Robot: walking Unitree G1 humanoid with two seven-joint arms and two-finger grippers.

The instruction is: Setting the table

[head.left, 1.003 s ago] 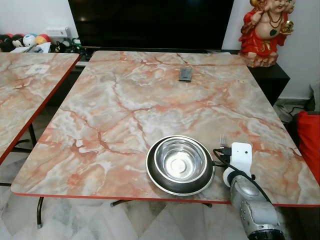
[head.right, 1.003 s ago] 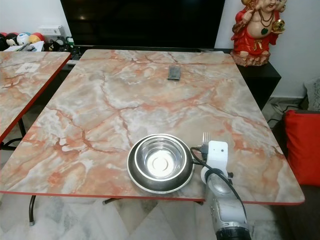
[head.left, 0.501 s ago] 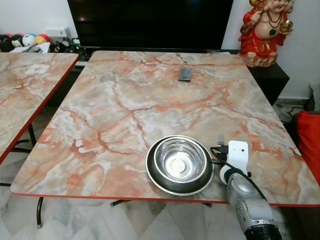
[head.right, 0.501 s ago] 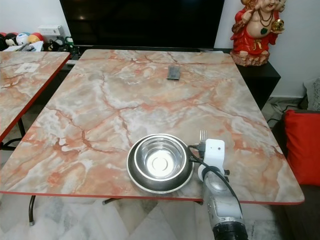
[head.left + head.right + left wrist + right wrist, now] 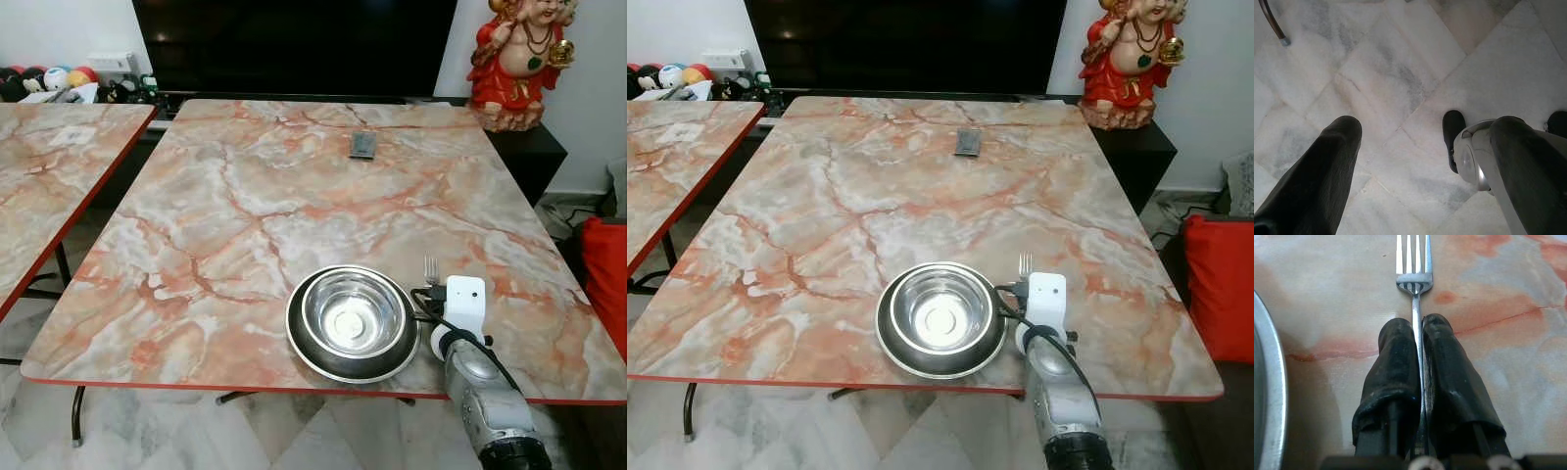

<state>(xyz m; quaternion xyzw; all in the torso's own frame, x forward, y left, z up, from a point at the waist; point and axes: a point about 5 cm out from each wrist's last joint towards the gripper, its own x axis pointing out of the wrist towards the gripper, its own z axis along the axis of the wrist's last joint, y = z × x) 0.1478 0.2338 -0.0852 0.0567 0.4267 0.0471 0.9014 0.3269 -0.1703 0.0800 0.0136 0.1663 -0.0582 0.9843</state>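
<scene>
A steel bowl (image 5: 354, 315) sits inside a dark steel plate (image 5: 299, 343) near the front edge of the marble table (image 5: 245, 196). Just right of the plate, my right gripper (image 5: 1418, 328) is shut on the handle of a silver fork (image 5: 1414, 264), whose tines (image 5: 430, 268) point toward the far side of the table and lie low over the marble. In the head views the white wrist camera block (image 5: 464, 302) hides the fingers. My left gripper (image 5: 1400, 132) hangs open over the floor, holding nothing.
A small dark remote-like object (image 5: 363, 145) lies near the table's far edge. A red statue (image 5: 512, 59) stands on a dark cabinet at back right. A second marble table (image 5: 49, 176) is at left, a red cushion (image 5: 607, 274) at right.
My right arm moved a little forward and left with the fork between 1.0 s and 0.5 s ago; since then it has stayed almost still. The bowl and plate have not moved.
</scene>
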